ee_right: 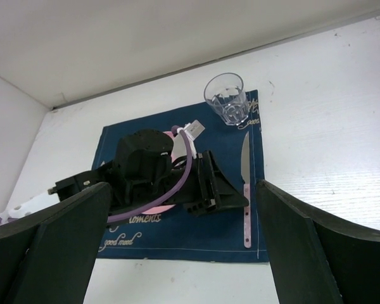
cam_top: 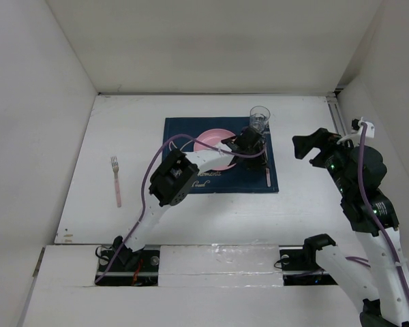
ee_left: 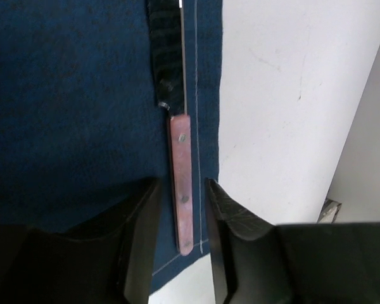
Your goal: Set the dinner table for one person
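A knife (ee_left: 180,190) with a pink handle lies along the right edge of the navy placemat (ee_left: 69,114) on the white dinner table (cam_top: 313,197). My left gripper (ee_left: 182,187) hovers over the handle, open a little, with a gap on each side of it and no grip. A pink plate (cam_top: 211,144) sits mid-mat, partly hidden under the left arm. A clear glass (cam_top: 260,117) stands at the mat's far right corner. A pink-handled fork (cam_top: 116,180) lies on the bare table to the left. My right gripper (cam_top: 313,146) hangs wide open and empty, right of the mat.
White walls close in the table on the left, back and right. In the right wrist view the left gripper (ee_right: 221,190) lies across the placemat (ee_right: 196,244), next to the knife (ee_right: 246,190) and below the glass (ee_right: 225,98).
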`<move>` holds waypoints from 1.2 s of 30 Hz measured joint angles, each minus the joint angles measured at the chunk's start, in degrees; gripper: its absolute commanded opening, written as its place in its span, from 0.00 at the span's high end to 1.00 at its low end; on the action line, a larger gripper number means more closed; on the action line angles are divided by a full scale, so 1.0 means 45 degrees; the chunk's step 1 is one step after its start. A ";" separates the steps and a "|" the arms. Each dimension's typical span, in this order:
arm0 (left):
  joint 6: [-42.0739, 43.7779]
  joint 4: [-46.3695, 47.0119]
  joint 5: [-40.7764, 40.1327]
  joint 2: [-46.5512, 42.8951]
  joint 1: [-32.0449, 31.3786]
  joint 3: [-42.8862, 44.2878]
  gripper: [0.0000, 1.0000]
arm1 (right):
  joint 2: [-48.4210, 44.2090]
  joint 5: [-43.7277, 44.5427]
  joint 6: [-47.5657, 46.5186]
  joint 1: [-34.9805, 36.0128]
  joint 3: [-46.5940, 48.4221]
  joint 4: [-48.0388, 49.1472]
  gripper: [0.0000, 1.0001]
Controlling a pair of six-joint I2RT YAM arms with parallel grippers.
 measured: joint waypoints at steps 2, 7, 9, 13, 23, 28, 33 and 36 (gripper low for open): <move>0.0000 -0.0024 0.0010 -0.0364 -0.0005 -0.0442 0.65 | 0.0000 -0.0029 0.0000 0.0000 0.0000 0.0000 0.00; 0.0092 -0.0112 -0.0364 -0.1598 -0.0053 -0.1316 0.35 | 0.0000 -0.0141 -0.0024 0.0000 0.0000 0.0000 0.00; 0.0107 -0.0291 -0.0894 -0.2361 -0.0097 -0.1647 0.00 | -0.0053 -0.0233 -0.0112 0.0000 0.0000 -0.0005 0.00; 0.0461 -0.1234 -0.2846 -0.4143 -0.0219 -0.1758 0.00 | -0.0146 -0.0253 -0.0282 0.0000 0.0000 0.0000 0.00; 0.0461 -0.5178 -0.7475 -1.1526 0.4488 -0.5226 0.00 | -0.0223 -0.1909 -0.0466 -0.0010 -0.2210 0.1734 0.00; 0.1180 -0.6256 -0.7660 -1.4314 1.1103 -0.8942 0.00 | 0.0865 -0.3356 -0.0311 -0.0010 -0.3415 0.2696 0.00; 0.2846 -0.6771 -0.6664 -1.4217 1.3687 -1.0346 0.00 | 0.1627 -0.4041 -0.0277 -0.0063 -0.3585 0.3254 0.00; 0.3716 -0.6732 -0.5809 -1.3080 1.3716 -1.0433 0.00 | 0.1899 -0.4483 -0.0296 -0.0311 -0.3589 0.3643 0.00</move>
